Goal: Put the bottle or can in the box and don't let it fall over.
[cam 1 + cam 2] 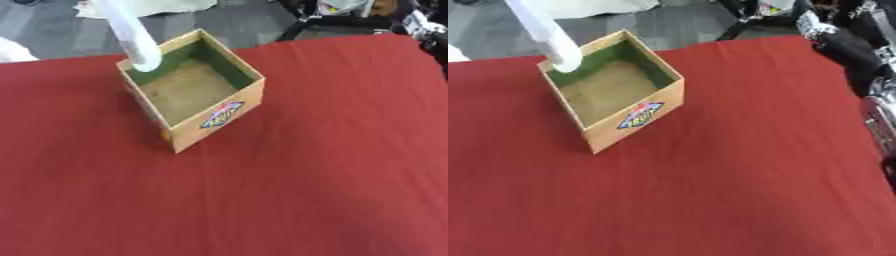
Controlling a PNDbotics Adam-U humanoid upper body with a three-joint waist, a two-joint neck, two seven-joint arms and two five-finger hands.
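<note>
Oddly, no bottle or can showed; only the cardboard box (194, 90), empty, looked light. No robot hand's fingers showed.

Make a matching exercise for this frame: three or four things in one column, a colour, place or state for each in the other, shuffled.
Things:
1. box
2. tablecloth
3. white object
4. sticker

Descriptions:
A. red, covering the table
B. open on top, nothing inside
C. coming in from the top edge, its rounded end at the box's far left rim
D. multicoloured, on the box's outer wall facing the camera

Pairs: 1-B, 2-A, 3-C, 4-D

What the white object is cannot be told. Neither robot hand shows clearly.
</note>
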